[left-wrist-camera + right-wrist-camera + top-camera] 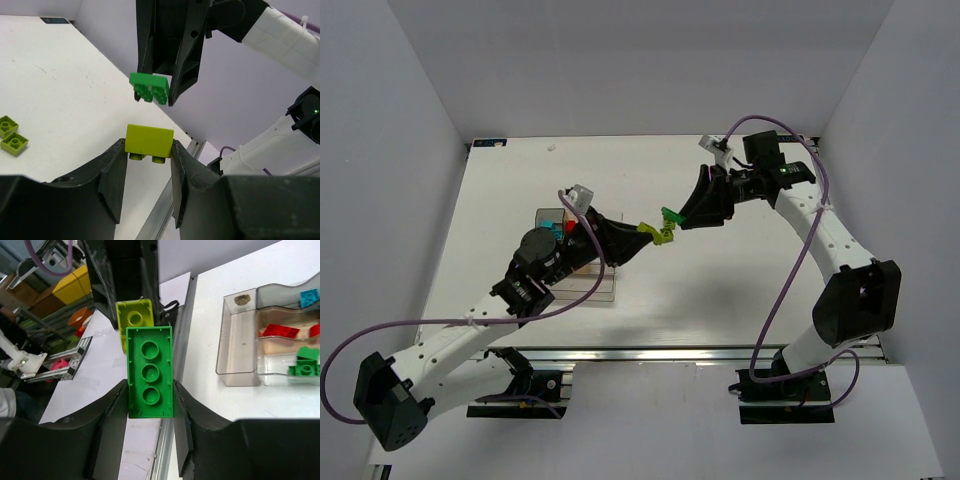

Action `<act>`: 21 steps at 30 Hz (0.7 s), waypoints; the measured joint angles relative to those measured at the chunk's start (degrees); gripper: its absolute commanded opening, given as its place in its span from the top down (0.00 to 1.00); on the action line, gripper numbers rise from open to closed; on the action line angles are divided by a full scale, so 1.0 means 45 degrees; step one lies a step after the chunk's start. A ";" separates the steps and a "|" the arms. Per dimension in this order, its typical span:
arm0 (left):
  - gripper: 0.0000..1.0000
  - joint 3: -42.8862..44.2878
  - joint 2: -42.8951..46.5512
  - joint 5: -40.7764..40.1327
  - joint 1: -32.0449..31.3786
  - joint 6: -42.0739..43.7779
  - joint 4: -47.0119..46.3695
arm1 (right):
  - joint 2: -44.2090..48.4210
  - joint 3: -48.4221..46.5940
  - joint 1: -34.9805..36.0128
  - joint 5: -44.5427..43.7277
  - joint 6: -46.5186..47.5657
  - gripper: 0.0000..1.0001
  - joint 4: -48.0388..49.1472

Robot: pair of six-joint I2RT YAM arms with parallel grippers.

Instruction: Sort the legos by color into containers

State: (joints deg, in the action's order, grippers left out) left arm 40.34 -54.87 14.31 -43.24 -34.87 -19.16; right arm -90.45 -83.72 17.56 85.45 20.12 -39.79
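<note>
Lime brick (149, 139) pinched narrow in L gripper (148, 150), green brick (149, 371) clamped in R gripper (149, 390), long axis along fingers (112, 412), hollow underside showing

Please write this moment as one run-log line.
left gripper: jaws shut on lime-yellow brick | right gripper: jaws shut on green brick | both bricks: mid-air, close together | tray: neither brick inside yet

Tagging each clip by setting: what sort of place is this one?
Probably a robotics lab bench: a white table boxed in by plain white panels, two robot arms bolted to a metal rail at its near edge, and coloured storage boxes in the room beyond.
</note>
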 measured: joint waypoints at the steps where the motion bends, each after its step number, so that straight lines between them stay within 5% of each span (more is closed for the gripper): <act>1: 0.99 -0.0063 0.0277 -0.0102 0.0000 0.0039 0.0141 | 0.0000 0.0000 -0.0083 0.0000 0.0000 1.00 0.0019; 12: 1.00 -0.0393 0.1928 -0.2263 0.0000 0.0219 0.2550 | 0.0010 0.0092 -0.0034 -0.1248 0.0102 1.00 0.0423; 21: 1.00 -0.0423 0.3925 -0.6319 0.0005 -0.0918 0.7509 | -0.0058 0.1520 0.1860 -0.7116 -0.0476 1.00 0.2861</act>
State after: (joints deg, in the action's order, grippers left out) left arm 38.44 -37.21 -14.13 -43.22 -39.00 14.63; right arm -90.72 -76.88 25.93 53.43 17.98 -26.92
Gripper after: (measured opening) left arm 0.462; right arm 0.426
